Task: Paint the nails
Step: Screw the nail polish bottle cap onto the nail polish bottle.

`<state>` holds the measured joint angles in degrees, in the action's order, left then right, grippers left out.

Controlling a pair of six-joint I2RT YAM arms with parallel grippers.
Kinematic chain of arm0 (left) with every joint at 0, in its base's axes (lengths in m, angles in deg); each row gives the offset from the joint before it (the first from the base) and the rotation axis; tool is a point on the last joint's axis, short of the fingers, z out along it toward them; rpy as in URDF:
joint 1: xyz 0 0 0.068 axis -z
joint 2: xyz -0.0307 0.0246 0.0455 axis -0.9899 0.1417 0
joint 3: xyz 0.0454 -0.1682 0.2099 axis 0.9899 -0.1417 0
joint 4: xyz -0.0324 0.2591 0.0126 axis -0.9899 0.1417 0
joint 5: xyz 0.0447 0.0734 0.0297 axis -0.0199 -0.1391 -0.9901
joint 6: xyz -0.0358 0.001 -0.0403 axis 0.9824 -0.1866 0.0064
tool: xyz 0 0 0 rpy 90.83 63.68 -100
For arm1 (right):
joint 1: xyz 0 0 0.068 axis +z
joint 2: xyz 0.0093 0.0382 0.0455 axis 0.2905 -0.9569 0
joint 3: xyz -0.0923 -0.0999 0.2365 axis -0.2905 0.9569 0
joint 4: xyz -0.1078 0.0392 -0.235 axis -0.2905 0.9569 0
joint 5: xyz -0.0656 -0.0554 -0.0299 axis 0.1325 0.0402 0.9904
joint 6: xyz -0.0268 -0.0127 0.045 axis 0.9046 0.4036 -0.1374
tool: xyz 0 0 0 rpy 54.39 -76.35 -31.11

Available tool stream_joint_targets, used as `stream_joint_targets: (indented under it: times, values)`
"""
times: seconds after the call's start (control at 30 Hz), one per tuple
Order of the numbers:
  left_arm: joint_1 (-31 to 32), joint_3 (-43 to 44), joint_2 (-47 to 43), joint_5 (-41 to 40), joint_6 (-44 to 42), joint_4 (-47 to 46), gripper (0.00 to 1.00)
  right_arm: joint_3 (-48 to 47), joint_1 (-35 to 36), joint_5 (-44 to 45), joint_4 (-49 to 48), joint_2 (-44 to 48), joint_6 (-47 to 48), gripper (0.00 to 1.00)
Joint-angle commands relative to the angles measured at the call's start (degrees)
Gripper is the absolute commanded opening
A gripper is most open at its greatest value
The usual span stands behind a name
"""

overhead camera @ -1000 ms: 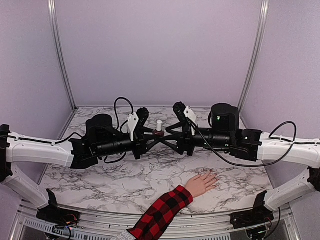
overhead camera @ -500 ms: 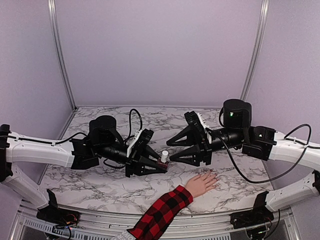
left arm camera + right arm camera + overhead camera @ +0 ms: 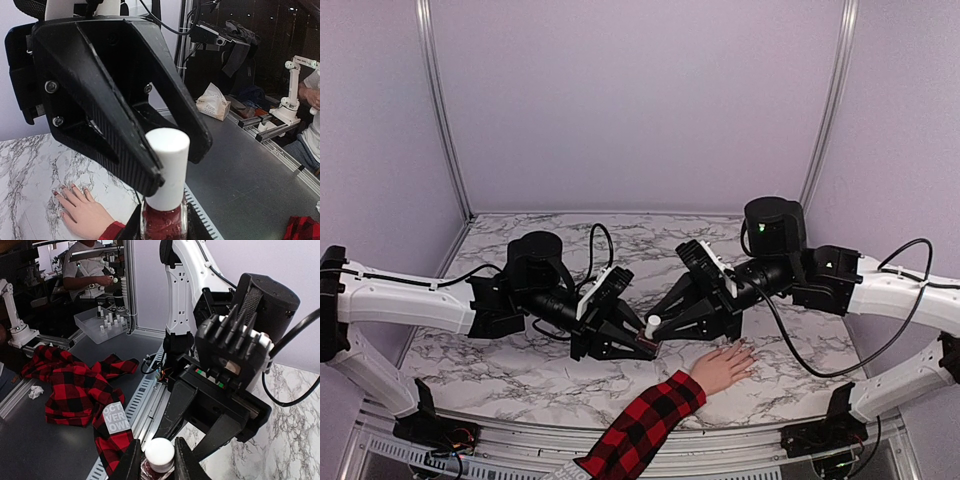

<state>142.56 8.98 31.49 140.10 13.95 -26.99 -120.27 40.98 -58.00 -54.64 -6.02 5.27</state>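
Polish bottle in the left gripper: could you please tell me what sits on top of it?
A white cap tops the polish bottle, pinched by the right gripper. Its neck and any brush inside are covered.

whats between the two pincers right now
A dark-red polish bottle: the left pincer grips its glass body, and the right pincer flanks its white cap. Both wrist views show it.

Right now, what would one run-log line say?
left pincer: holds bottle | right pincer: on cap | hand: flat on table | nails: dark red
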Motion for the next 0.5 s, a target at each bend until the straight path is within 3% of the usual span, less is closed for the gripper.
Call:
stream_joint_targets:
  times: [0.0,0.17,0.47]
  values:
    - [0.2,1.66,0.1,0.99,-0.39,-0.06,0.0,-2.49,0.58,-1.85,1.77,-0.31,1.31,0.2]
    - [0.12,1.38,-0.65,-1.14,-0.96,-0.01,0.0,-2.39,0.56,-1.5,2.33,-0.89,1.46,0.08]
    - [-0.62,0.19,-3.77,-14.01,-1.77,-0.31,0.0,-1.6,0.58,3.8,2.19,-1.54,-0.11,0.03]
